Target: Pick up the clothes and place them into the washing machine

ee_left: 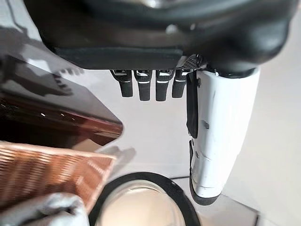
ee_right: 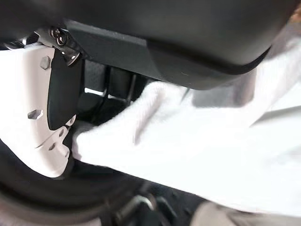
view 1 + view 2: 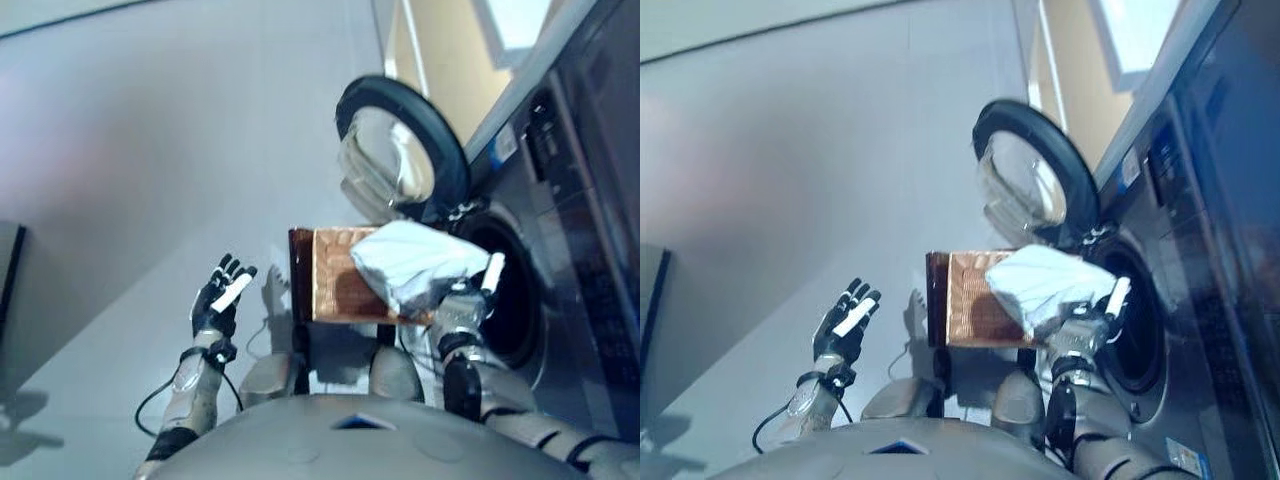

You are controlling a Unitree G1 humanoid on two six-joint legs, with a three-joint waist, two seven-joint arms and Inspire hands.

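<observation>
A white cloth (image 3: 412, 262) hangs bunched from my right hand (image 3: 462, 303), which is shut on it just in front of the washing machine's dark drum opening (image 3: 520, 300). In the right wrist view the cloth (image 2: 197, 150) runs between the white-covered thumb (image 2: 35, 113) and the curled fingers. The cloth drapes over the right end of a woven brown basket (image 3: 325, 285) on a dark brown stool. The machine's round door (image 3: 400, 150) stands swung open. My left hand (image 3: 222, 298) is raised over the floor left of the basket, open and empty, fingers (image 1: 148, 82) straight.
The washing machine's front panel (image 3: 590, 200) fills the right side. A dark edge of some object (image 3: 10, 270) shows at the far left. Pale floor (image 3: 150, 150) spreads to the left of the basket.
</observation>
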